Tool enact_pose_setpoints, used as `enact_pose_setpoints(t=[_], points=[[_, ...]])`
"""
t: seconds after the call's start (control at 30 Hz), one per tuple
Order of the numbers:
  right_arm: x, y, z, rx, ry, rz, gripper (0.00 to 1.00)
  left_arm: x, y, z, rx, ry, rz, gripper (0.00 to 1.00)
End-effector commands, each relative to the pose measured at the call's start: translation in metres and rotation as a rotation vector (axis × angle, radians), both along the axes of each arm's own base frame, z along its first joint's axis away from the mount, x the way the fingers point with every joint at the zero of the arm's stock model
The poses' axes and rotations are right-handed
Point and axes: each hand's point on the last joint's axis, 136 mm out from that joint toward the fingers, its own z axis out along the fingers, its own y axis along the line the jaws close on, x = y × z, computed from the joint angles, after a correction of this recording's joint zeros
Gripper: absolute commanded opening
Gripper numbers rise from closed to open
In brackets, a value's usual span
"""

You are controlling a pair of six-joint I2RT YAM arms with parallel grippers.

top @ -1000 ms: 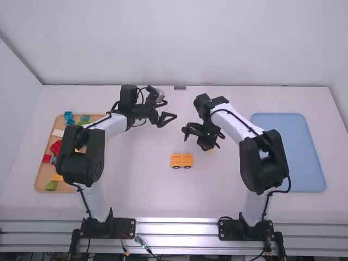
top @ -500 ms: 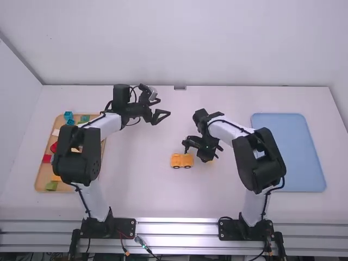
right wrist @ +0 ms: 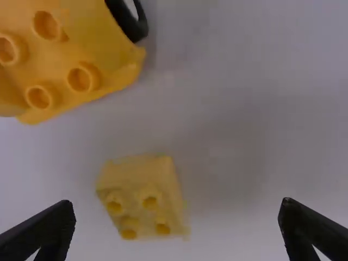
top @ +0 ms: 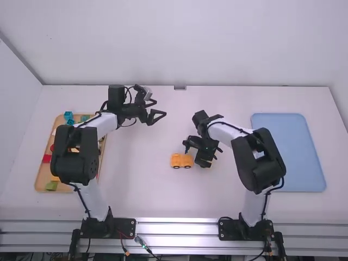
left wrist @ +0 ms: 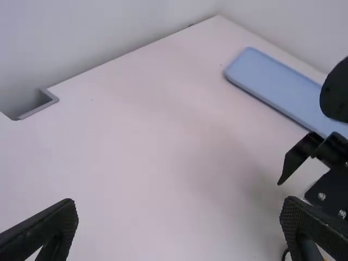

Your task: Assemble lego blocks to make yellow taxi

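The toy car (top: 181, 160) is orange-yellow with black wheels (top: 187, 167), and the small block (right wrist: 142, 198) paler yellow. The surface (top: 142, 190) is white, the tray (top: 296, 149) plain light blue.

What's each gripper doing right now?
Left gripper: open, nothing between its fingers.
Right gripper: open, above the small yellow block, not gripping it.

Toy car (top: 181, 160) on table (top: 141, 190), single block (right wrist: 142, 196) right of it. Other blocks (top: 47, 159) in left tray (top: 39, 182). Second tray (top: 304, 157) at right.

Bright diffuse light, soft faint shadows, white table (top: 141, 190) evenly lit
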Motion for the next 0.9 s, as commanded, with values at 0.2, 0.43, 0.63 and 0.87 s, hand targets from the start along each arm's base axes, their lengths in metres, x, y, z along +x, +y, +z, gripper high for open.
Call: enact_pose_setpoints(t=[0.2, 0.43, 0.63, 0.87], points=[[0.009, 0.036, 0.109, 0.599, -0.165, 0.223, 0.99, -0.030, -0.013, 0.003, -0.052, -0.018, -0.177, 0.99], [0.008, 0.004, 0.071, 0.797, -0.230, 0.038, 0.99, -0.085, -0.039, -0.014, -0.007, -0.202, -0.440, 0.99], [0.002, -0.008, 0.040, 0.867, -0.339, -0.009, 0.99, -0.116, -0.058, -0.044, 0.063, -0.265, -0.545, 0.99], [-0.016, -0.010, 0.029, 0.939, -0.411, 0.017, 0.99, -0.150, -0.074, -0.071, 0.058, -0.342, -0.616, 0.99]])
